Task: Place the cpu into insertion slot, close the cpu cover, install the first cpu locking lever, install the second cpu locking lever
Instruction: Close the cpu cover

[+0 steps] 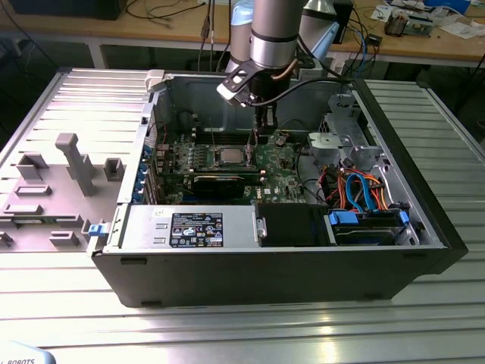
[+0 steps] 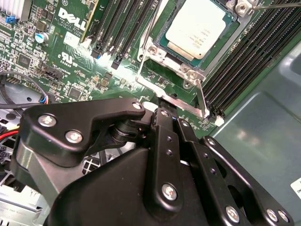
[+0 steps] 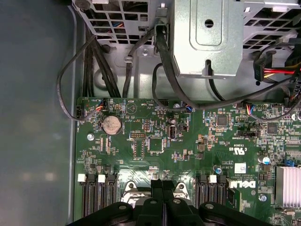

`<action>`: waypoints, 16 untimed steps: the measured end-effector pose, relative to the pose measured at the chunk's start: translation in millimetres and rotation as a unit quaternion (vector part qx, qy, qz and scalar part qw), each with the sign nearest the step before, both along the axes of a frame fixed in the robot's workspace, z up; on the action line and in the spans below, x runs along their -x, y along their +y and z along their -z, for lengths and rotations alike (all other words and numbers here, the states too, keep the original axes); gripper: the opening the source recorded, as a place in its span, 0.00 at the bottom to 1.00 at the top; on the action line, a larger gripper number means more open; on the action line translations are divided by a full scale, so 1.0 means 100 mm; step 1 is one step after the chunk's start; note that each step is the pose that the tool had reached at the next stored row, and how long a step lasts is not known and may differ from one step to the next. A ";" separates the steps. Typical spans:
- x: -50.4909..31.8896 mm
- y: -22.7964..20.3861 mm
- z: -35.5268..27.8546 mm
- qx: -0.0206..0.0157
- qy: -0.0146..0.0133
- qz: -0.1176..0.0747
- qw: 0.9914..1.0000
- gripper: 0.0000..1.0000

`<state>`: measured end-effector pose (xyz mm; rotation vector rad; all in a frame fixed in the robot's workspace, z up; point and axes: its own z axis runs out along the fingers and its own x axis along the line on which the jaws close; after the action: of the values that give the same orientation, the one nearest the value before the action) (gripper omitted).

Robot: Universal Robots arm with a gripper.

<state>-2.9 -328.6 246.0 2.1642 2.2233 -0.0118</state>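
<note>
Claw (image 1: 266, 127) low over mobo (image 1: 286, 180), near cpu (image 1: 230, 157).

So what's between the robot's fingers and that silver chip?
In the second wrist view, the silver edge of the cpu cover lies between the fingers and the cpu.

Arm (image 1: 273, 34) upright — fingers (image 3: 156, 187) together

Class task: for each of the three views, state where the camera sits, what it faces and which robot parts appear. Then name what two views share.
Exterior view: off the arm, raised outside the open computer case, looking down into it; arm and gripper hang over the motherboard.
Second wrist view: on the wrist, looking along the gripper at the cpu.
First wrist view: on the wrist, facing across the motherboard to the metal drive cage; gripper shows.
Shared: exterior and second wrist views both show the cpu.
</note>
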 end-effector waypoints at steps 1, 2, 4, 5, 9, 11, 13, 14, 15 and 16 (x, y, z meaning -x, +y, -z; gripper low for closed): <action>0.003 0.000 0.000 0.000 0.000 0.000 1.000 0.11; 0.006 0.000 0.000 0.000 0.000 0.000 1.000 0.11; 0.014 0.000 0.000 0.000 0.000 0.000 1.000 0.11; 0.018 0.000 0.000 0.000 0.000 0.000 1.000 0.11; 0.033 0.000 0.000 0.000 0.000 0.000 1.000 0.11; 0.042 0.000 0.000 0.000 0.000 0.000 1.000 0.11; 0.050 0.000 0.000 0.000 0.000 0.000 1.000 0.11; 0.053 0.000 0.000 0.000 0.000 0.000 1.000 0.11; 0.059 0.000 0.001 0.000 0.000 0.000 1.000 0.11; 0.063 0.000 0.001 0.000 0.000 0.000 1.000 0.11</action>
<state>-9.2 -328.6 246.0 2.1640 2.2235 -0.0117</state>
